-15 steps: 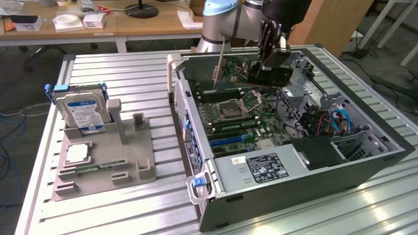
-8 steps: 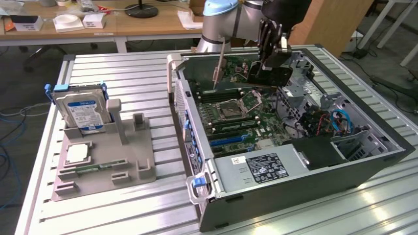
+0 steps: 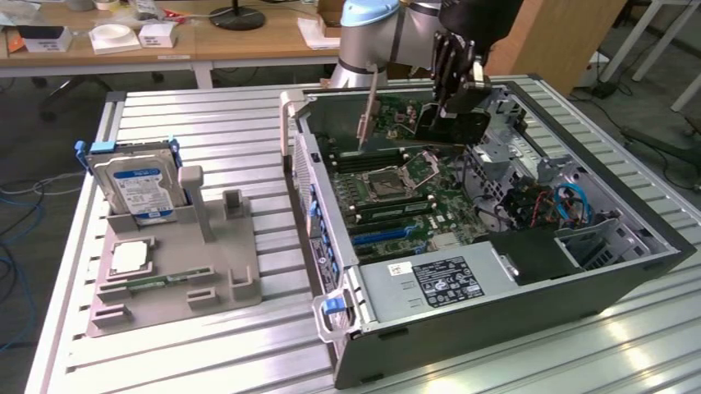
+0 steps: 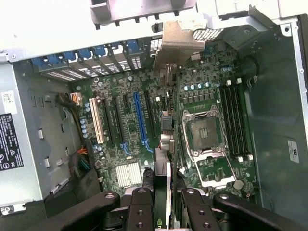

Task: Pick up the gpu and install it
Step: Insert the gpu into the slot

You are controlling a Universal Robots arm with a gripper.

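Green gpu [image 4: 163,144] hangs edge-on in my gripper [image 4: 166,204], clamped, bracket toward the case [image 3: 613,271] rear wall; label writing unreadable.

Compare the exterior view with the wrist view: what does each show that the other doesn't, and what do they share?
Exterior view alone: most of the grey fixture tray on the slatted table, with the silver hard drive standing upright in it, and the desk behind.

Wrist view alone: the white slot.

Both: the open computer case, its motherboard, the blue expansion slot, a finned heatsink, the empty CPU socket, and the gripper holding the gpu edge-on above the board.
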